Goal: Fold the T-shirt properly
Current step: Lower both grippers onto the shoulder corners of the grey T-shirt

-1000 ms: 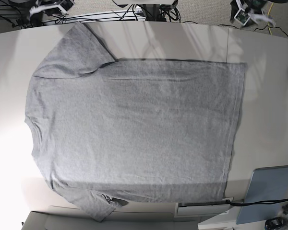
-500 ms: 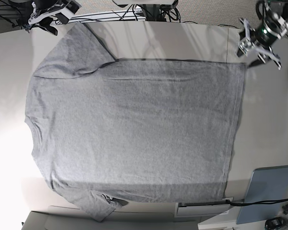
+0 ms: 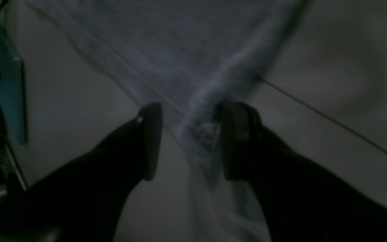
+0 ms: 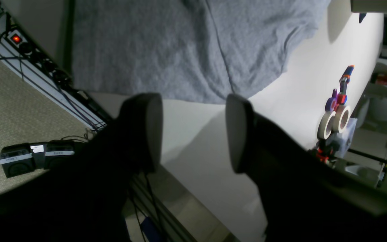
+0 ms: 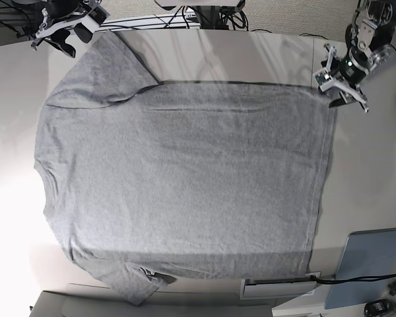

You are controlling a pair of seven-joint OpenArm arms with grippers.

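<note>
Lying flat and fully spread, the T-shirt (image 5: 185, 172) is filling the middle of the table (image 5: 369, 165) in the base view, collar toward the left of the frame, hem toward the right, both sleeves out. No fold is showing anywhere, so by my reading the task is only beginning: every fold is still to be made.

In the left wrist view the left gripper (image 3: 186, 141) is hanging with its jaws apart on either side of a corner of the cloth, which is running up between them; nothing is pinched yet, as far as the dim, smeared picture is allowing me to tell. The base view is placing this gripper (image 5: 342, 82) at the upper right, at the hem corner.

In the right wrist view the right gripper (image 4: 193, 131) is also standing wide and empty, hovering over bare table short of the sleeve edge, with tape rolls (image 4: 333, 122) at the right of that frame. The base view is showing it (image 5: 65, 33) at the upper left, beside the sleeve.

No lettering is showing on the upward face (any print may be underneath). The lower sleeve is draping off the bottom table edge, and the grey-blue panel (image 5: 369, 264) at the lower right is being cut by the frame.
</note>
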